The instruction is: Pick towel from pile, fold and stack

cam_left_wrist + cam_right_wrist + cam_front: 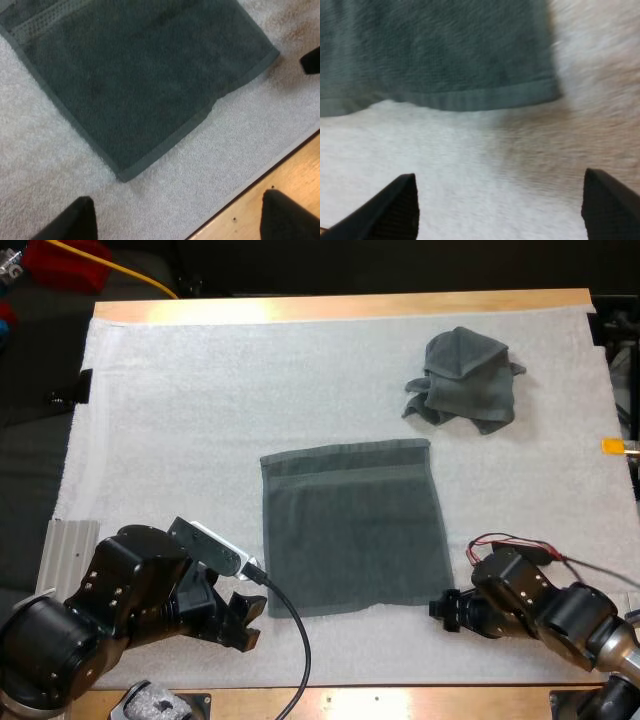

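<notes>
Lying flat in the middle of the white mat (180, 420), the flat towel (352, 525) was spread open in a single layer, its banded hem toward the far side and its near edge running close to the table (340, 306) front. The crumpled towel (462, 378) sat bunched up well apart from it, toward the far right of the mat. The left gripper (243, 618) hovered high just beside the flat towel's near left corner. Its wrist view showed its two black fingers spread wide with nothing between them, the towel's corner lying a little ahead of them on the mat. The right gripper (446, 612) was placed near the near right corner, its fingers likewise parted and empty, with the hemmed edge just ahead. Neither arm touched the cloth. Judging by this layout, the pick and the spreading out were done for this towel, while no fold had yet been made in it: it showed no crease or doubled layer, only a small nick along the near hem. What was left, as I read it, was to take both near corners, carry them over to the far edge, fold again as needed, and set the result down as the start of a stack. The crumpled towel would then need the whole sequence.
</notes>
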Robot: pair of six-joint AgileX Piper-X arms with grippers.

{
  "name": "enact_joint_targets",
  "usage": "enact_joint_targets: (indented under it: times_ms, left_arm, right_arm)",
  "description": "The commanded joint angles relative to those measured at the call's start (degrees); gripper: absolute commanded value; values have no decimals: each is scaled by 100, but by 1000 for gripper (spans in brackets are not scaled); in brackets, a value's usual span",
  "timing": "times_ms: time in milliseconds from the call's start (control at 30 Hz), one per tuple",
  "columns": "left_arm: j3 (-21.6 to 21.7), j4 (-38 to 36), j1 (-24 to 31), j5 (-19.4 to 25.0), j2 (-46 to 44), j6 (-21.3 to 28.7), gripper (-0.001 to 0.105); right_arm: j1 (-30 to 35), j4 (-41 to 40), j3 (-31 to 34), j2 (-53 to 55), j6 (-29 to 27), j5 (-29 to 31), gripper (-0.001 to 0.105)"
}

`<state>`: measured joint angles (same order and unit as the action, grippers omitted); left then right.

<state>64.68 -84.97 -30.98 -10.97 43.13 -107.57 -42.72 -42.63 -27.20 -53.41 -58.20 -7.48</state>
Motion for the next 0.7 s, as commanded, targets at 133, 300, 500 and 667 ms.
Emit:
enact_joint_targets:
  times_ms: [133, 300, 500, 667]
  left_arm:
    - [30, -96, -19, 4, -30, -57, 65]
    - [30, -96, -19, 4, -30, -57, 65]
    - [30, -96, -19, 4, -30, -57, 65]
    - [30, -96, -19, 4, -30, -57, 65]
  right_arm:
    - [847, 883, 409, 12, 174, -717, 66]
    - [1421, 1520, 666, -164, 306, -1382, 66]
    - [1472, 1859, 689, -766, 306, -1596, 66]
    - [1472, 2281, 689, -1342, 306, -1771, 66]
